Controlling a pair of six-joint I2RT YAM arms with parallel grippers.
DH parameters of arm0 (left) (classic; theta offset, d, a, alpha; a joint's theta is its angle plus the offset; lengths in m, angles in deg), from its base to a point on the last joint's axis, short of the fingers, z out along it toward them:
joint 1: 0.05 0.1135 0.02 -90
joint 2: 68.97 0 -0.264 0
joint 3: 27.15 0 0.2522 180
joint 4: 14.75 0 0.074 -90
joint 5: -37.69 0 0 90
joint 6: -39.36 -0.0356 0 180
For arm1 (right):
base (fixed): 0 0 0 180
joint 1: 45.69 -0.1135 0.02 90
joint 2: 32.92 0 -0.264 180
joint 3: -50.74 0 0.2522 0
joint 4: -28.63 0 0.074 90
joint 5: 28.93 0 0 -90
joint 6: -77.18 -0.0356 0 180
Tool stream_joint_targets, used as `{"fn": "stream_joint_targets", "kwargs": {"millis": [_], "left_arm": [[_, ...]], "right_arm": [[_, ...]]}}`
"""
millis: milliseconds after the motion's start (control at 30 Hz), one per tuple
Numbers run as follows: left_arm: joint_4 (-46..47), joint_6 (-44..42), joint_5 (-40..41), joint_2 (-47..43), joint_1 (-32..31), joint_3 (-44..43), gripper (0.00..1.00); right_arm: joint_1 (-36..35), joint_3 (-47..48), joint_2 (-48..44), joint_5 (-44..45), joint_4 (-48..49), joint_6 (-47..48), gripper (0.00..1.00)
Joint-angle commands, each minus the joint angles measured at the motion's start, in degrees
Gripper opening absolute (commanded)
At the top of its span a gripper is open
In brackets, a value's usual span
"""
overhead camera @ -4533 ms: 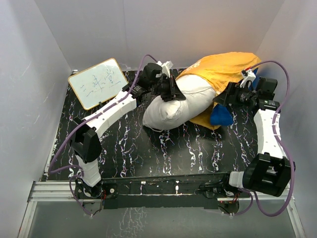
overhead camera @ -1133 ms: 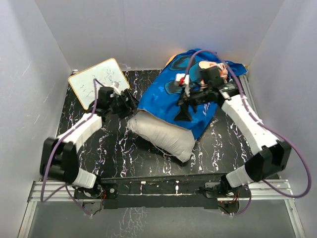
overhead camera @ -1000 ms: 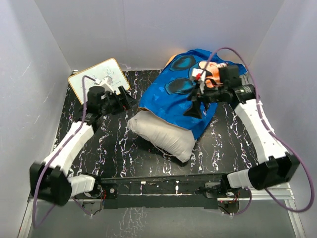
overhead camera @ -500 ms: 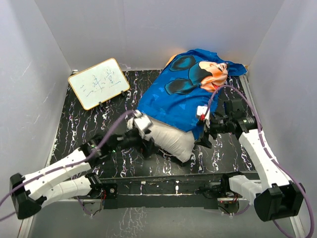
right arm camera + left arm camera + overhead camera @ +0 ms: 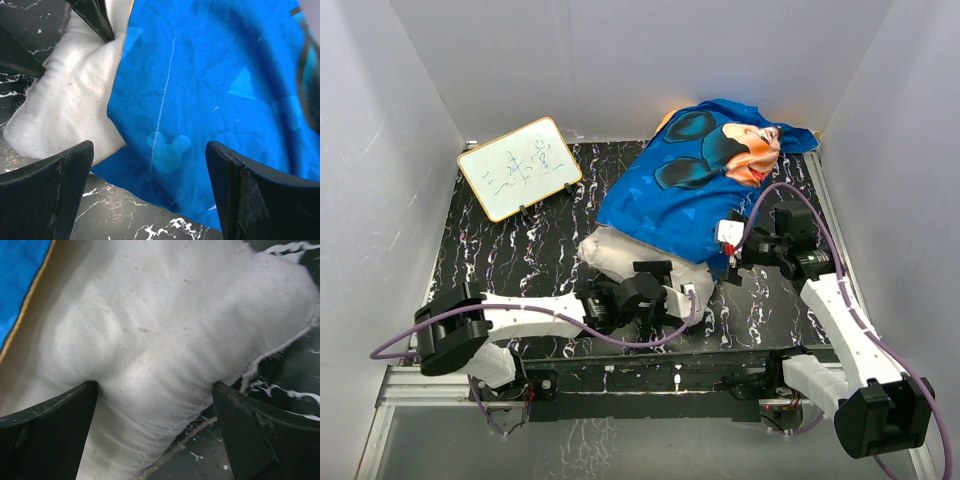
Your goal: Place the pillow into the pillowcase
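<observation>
The left gripper (image 5: 155,387) gapes wide, with the pillow (image 5: 165,325) bulging between its fingers, seemingly touching both. The right gripper (image 5: 149,150) gapes wide just over the pillowcase (image 5: 210,85).

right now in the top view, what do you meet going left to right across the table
whiteboard → bare end of the pillow → right gripper. The pillowcase spreads across the last two, and the left gripper overlaps the pillow, so both are left out of the order.
</observation>
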Motion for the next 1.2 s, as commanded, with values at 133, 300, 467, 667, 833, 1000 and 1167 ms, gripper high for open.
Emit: {"fn": "stream_joint_targets", "kwargs": {"millis": [133,300,467,667,833,1000,1167], "left_arm": [[7.01,-7.10,12.81,5.97,-0.01,-3.18,0.77],[9.79,-2.37,14.27,7.15,1.10,-4.99,0.02],[9.79,8.89,8.53,2.91,4.15,-10.51,0.00],[9.60,28.40,-0.52,-8.87,11.08,-15.44,0.00],[14.66,45.43,-7.73,-18.15,19.12,-7.09,0.00],[19.36,60.39,-16.16,-21.99,24.95,5.68,0.00],[22.55,66.35,-20.00,-22.17,25.77,10.63,0.00]], "right_arm": [[0.11,-3.18,6.04,4.21,11.72,-5.45,0.64],[-0.06,8.26,9.74,-6.57,5.97,-10.59,0.08],[-8.73,29.65,15.17,-17.05,8.61,-27.25,0.08],[-21.63,42.45,20.06,-22.71,32.25,-54.12,0.08],[-22.26,39.58,20.21,-13.87,32.41,-52.41,0.08],[-15.33,31.80,16.70,-1.58,21.78,-39.64,0.54],[-2.50,24.31,11.60,1.27,11.03,-27.28,0.81]]}}
